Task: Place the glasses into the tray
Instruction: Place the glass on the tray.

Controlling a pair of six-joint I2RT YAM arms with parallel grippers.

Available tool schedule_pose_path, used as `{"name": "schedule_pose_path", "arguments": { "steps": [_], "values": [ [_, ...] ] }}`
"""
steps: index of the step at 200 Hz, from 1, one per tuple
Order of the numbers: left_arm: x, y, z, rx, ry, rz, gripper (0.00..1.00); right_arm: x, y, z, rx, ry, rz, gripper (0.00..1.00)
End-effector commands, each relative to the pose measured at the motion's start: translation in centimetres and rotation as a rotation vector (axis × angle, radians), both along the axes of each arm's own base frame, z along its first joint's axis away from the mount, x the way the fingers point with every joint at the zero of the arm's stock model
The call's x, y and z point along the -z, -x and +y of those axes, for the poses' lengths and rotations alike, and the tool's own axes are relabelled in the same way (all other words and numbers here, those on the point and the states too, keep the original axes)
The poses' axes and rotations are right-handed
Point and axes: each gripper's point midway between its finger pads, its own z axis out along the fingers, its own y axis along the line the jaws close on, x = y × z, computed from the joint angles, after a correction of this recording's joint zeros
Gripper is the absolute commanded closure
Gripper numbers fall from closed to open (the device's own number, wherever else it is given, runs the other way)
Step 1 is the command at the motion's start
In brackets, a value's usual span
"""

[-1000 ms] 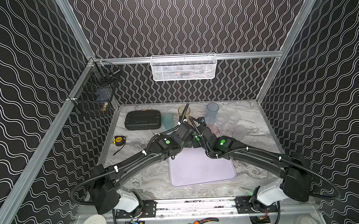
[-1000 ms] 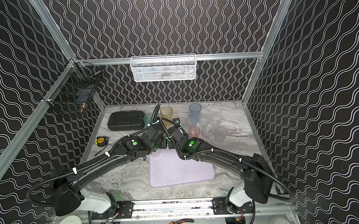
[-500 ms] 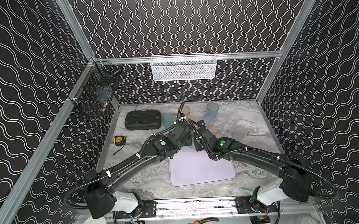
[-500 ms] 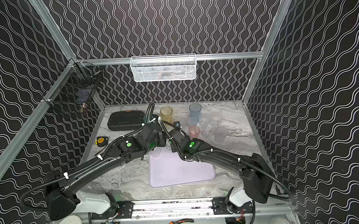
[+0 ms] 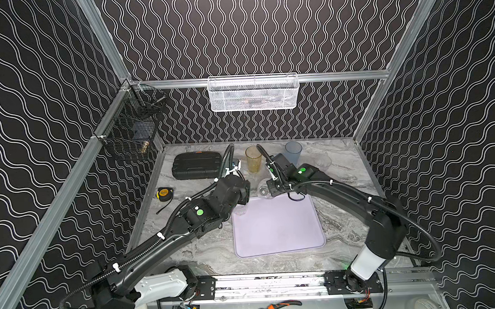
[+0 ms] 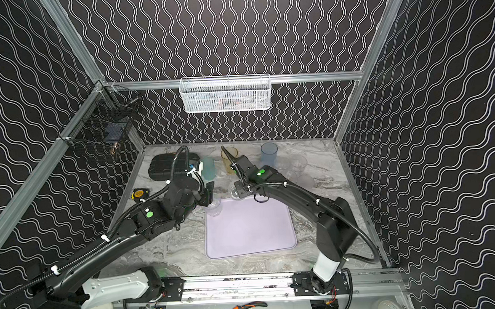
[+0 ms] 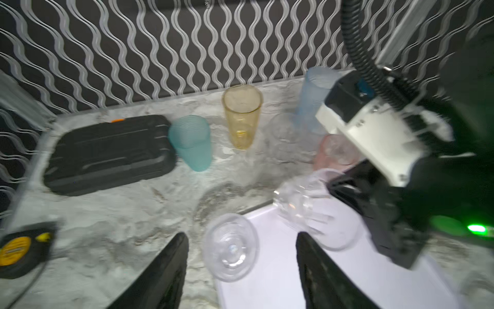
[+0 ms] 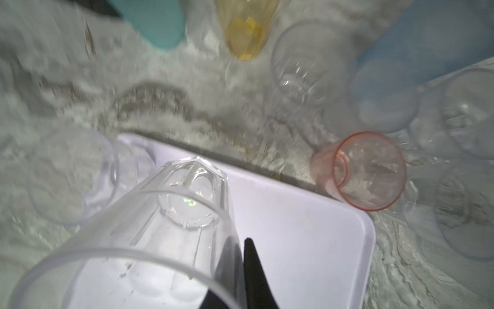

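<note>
In both top views the left arm rises from its base at the lower left of the frame. It runs up and to the right, high over the grey marbled surface. It bends at the wrist so that the left gripper points more level than down, high above and near the far left corner of the flat pale lilac rectangular tray, near the frame's middle. Its two black fingers stand apart, released, with a short clear round glass upright well beyond and below them. That glass stands at the tray's corner; whether its whole base lies inside the rim cannot be told.

The right arm climbs from its base at the lower right, elbow raised, then reaches left and down toward the tray's far edge. The right gripper is clenched on the wall of a clear faceted glass, which hangs tilted over that edge. Whether its base touches the tray cannot be told.

Beyond the tray, toward the upper middle of the frame, stand a teal ribbed tumbler, an amber-yellow tumbler and a pale blue tumbler. A pink glass stands just outside the tray's far edge. A black ribbed case lies to their left.
</note>
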Motion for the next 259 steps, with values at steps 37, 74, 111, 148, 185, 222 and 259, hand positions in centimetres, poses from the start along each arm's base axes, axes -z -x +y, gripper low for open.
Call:
{"name": "schedule_pose_path", "arguments": {
  "steps": [37, 74, 111, 148, 185, 222, 259],
  "values": [
    [2.3, -2.7, 7.2, -0.096, 0.199, 0.004, 0.37, 3.2, 1.5, 0.2, -0.061, 0.131, 0.182, 1.0],
    [4.4, -2.9, 8.5, -0.133, 0.201, 0.023, 0.37, 5.8, 1.7, 1.4, -0.076, 0.163, 0.25, 1.0],
    [5.8, -3.0, 8.4, -0.124, 0.178, 0.034, 0.37, 6.9, 1.5, 2.1, -0.087, 0.155, 0.272, 1.0],
    [6.6, -3.2, 8.2, -0.099, 0.156, 0.023, 0.37, 9.2, 1.1, 2.5, -0.089, 0.176, 0.303, 1.0],
    [7.2, -3.2, 8.3, -0.098, 0.148, 0.016, 0.37, 10.0, 0.4, 3.3, -0.094, 0.181, 0.312, 1.0],
    [7.8, -3.3, 8.2, -0.092, 0.138, 0.022, 0.37, 10.6, -0.6, 3.3, -0.088, 0.207, 0.303, 1.0],
    [7.9, -3.3, 8.2, -0.087, 0.131, 0.022, 0.37, 10.6, -1.5, 3.6, -0.082, 0.19, 0.289, 1.0]
  ]
}}
